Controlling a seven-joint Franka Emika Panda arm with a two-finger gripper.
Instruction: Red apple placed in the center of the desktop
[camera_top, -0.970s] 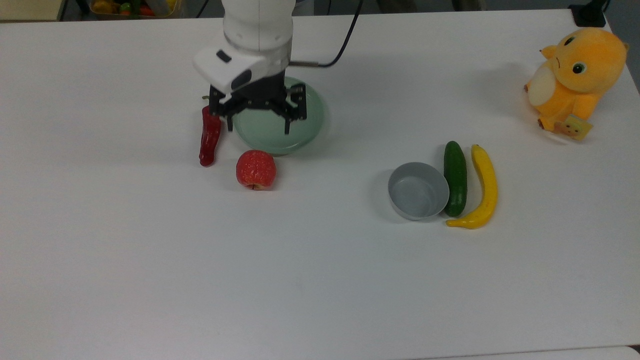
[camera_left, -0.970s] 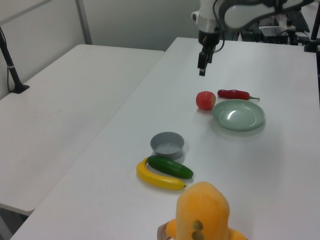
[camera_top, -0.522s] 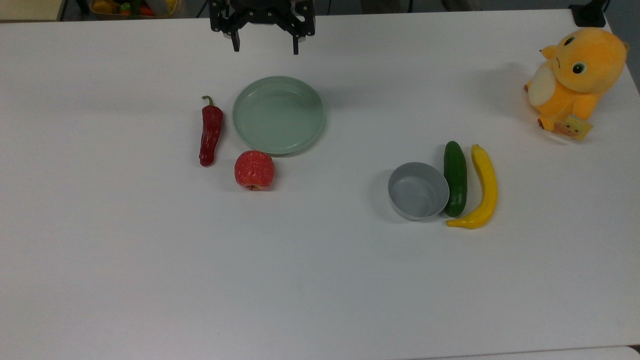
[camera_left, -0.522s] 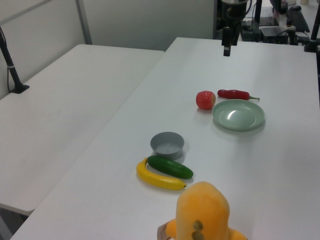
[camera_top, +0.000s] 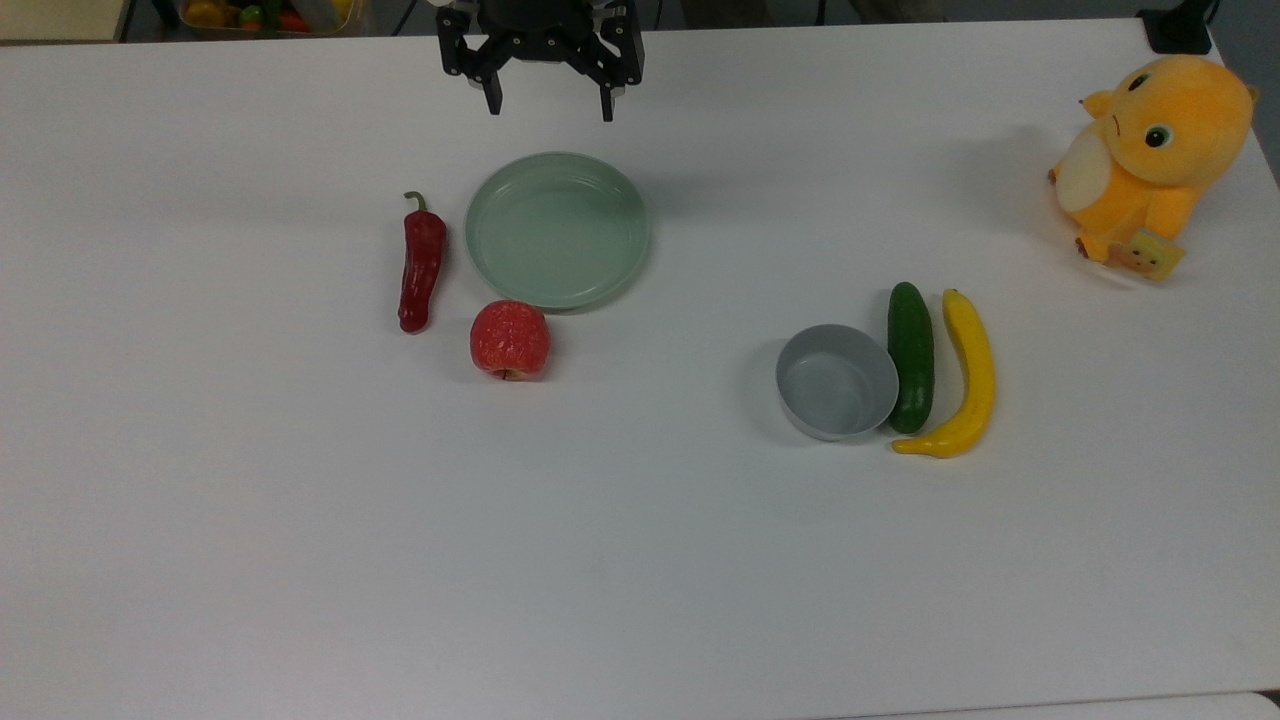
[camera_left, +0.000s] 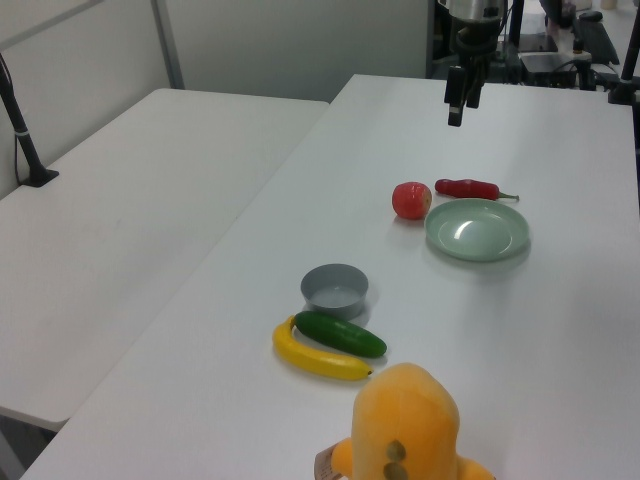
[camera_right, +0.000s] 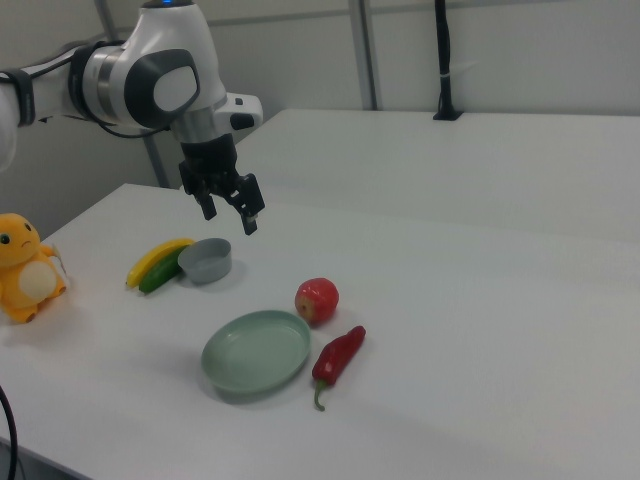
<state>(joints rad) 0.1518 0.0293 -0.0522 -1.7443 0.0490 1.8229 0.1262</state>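
Observation:
The red apple (camera_top: 511, 340) (camera_left: 411, 200) (camera_right: 317, 300) rests on the white desktop (camera_top: 640, 560), just below the green plate's rim in the top view and left of the desktop's middle. My gripper (camera_top: 550, 105) (camera_left: 461, 106) (camera_right: 230, 215) hangs high above the table near the top view's upper edge, beyond the plate and well away from the apple. Its black fingers (camera_top: 493, 100) stand wide apart with nothing between them.
A pale-green plate (camera_top: 557, 230) and a dark-red chili pepper (camera_top: 420, 265) lie next to the apple. A grey bowl (camera_top: 836, 382), a cucumber (camera_top: 911, 355) and a banana (camera_top: 970, 380) sit at the top view's right. An orange plush toy (camera_top: 1150, 160) stands at the far right corner.
My gripper rose from well above the plate beside the apple to the top view's upper edge, then shifted slightly down and right. The apple has stayed put.

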